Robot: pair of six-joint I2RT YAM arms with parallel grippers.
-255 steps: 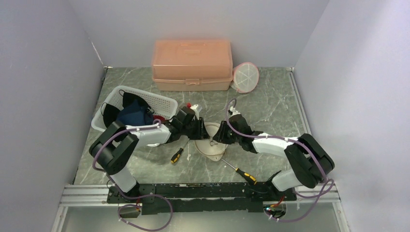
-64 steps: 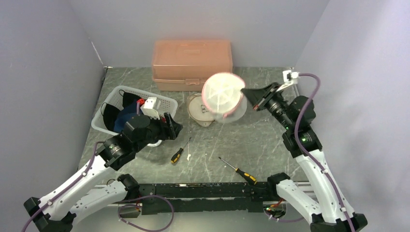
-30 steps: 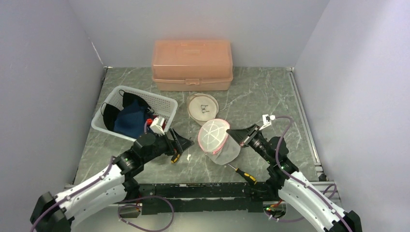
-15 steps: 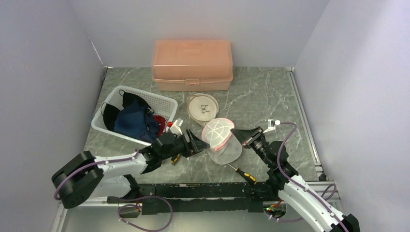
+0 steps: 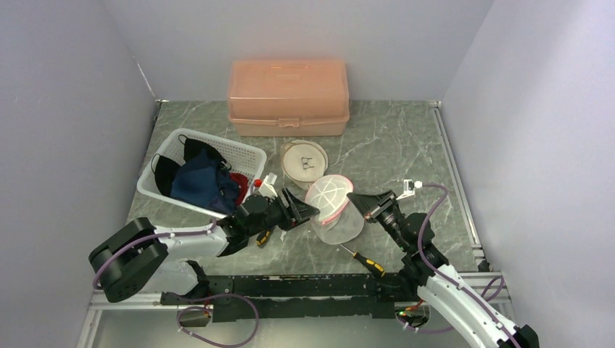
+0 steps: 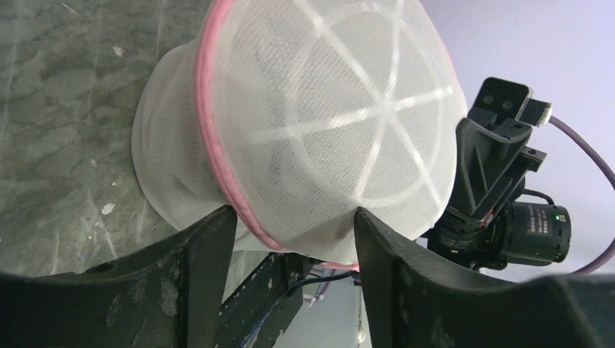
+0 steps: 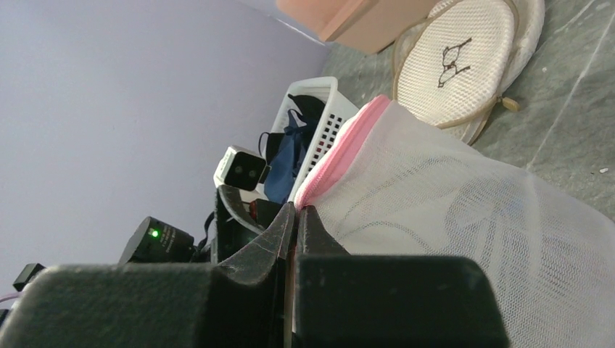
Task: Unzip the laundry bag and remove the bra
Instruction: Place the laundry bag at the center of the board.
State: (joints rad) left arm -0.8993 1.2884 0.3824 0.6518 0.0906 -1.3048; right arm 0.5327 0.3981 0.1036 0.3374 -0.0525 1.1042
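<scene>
Grey-green marbled stone forms the surface [image 5: 406, 145], walled in by plain lilac panels. Near its front middle the right claw [image 5: 353, 196] [image 7: 294, 212] is clenched, its jaws pressed together on the edge of the laundry bag [image 5: 331, 208] [image 6: 326, 123] [image 7: 450, 217] beside the pink zip band. It holds the bag tilted, with the domed white-ribbed face turned up and to the left and the loose mesh body sagging below.

Opposite it, the left claw [image 5: 310, 212] [image 6: 291, 217] is spread wide and reaches in low from the left. The bag's lower part sits between its fingers [image 6: 207, 250], undented, and the pink band runs just inside one of them. So the bag hangs between the two claws, gripped only on the right.

Just behind the bag lies a round beige padded piece, by the look of it a bra [image 5: 304, 162] [image 7: 457, 61] wash bag. It is outside the bag, flat on the stone, with a small black drawing printed on top.

Left of that stands a white slatted basket [image 5: 243, 151] [image 7: 319, 98] holding dark blue and black garments [image 5: 199, 177]. At the back wall sits a closed salmon plastic box [image 5: 289, 94].

A yellow-and-black screwdriver [image 5: 370, 265] lies on the stone in front of the bag, near the right arm. A second screwdriver [image 5: 264, 235] shows partly under the left arm.
</scene>
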